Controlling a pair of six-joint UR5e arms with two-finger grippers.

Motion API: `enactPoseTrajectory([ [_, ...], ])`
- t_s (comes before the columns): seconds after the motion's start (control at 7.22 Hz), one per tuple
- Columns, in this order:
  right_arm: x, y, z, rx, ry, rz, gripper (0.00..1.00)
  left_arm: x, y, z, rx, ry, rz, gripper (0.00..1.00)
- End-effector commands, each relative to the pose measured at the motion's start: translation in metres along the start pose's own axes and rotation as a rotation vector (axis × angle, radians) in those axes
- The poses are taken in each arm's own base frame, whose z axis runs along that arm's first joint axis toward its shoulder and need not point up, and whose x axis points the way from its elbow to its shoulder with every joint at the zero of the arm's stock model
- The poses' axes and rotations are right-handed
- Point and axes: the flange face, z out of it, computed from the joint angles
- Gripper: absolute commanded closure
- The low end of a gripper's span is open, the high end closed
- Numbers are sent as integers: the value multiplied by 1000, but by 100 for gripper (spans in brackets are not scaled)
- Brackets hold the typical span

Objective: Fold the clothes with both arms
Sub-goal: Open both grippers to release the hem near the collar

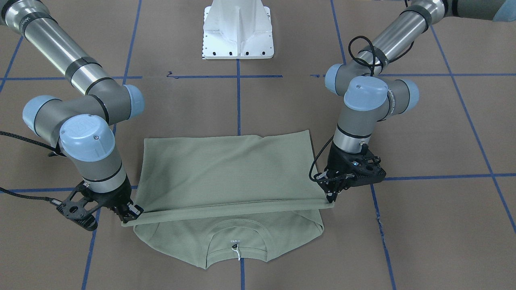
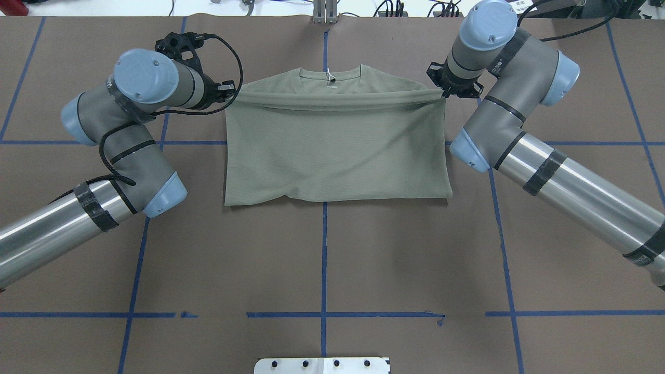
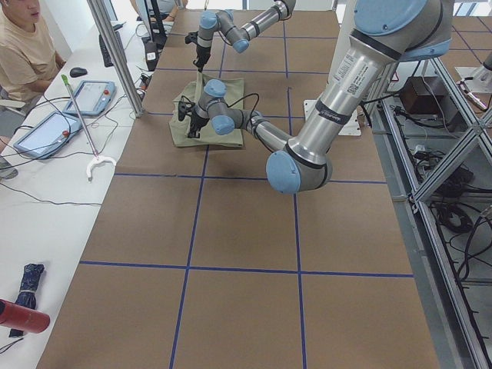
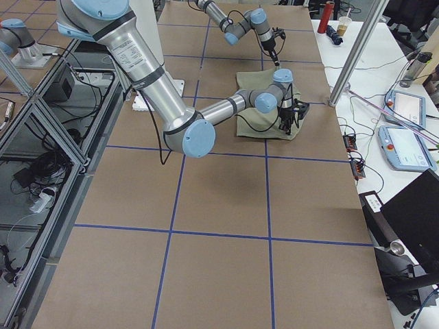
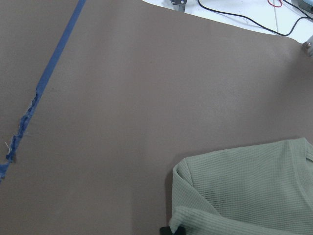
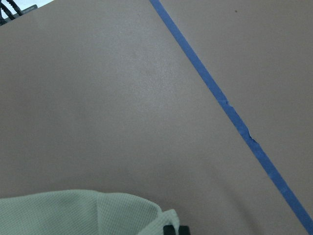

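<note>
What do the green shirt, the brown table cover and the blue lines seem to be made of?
The shirt: soft knit, likely cotton, matte; fine ribbed texture shows. The table cover: brown paper or card, matte; it lies flat, without weave. The blue lines: adhesive tape, probably; one edge is torn and nicked.

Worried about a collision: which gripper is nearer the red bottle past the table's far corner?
Left. The left gripper holds the shirt corner on the red bottle's side; the right gripper holds the opposite corner, across the shirt.

Overhead and front cameras face oppositely (sharing the shirt (image 1: 225,169)).
</note>
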Motion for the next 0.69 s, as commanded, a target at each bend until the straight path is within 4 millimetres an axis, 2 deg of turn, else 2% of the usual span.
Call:
enactPoseTrajectory([
  [0.0,0,0,4,1,5,0,100,0,-1,2,3,-5,-4,100],
  [0.14,-4,1,1,0,-1,-2,85,3,-2,0,5,1,-3,98],
  [0.28,-5,1,-2,-2,-9,-5,45,2,-3,0,7,2,-4,83],
  [0.42,-9,0,-10,4,-56,-4,0,2,-4,-4,24,53,-1,81],
  [0.55,-6,-3,-19,11,-139,-14,0,1,-11,-9,39,86,-2,77],
])
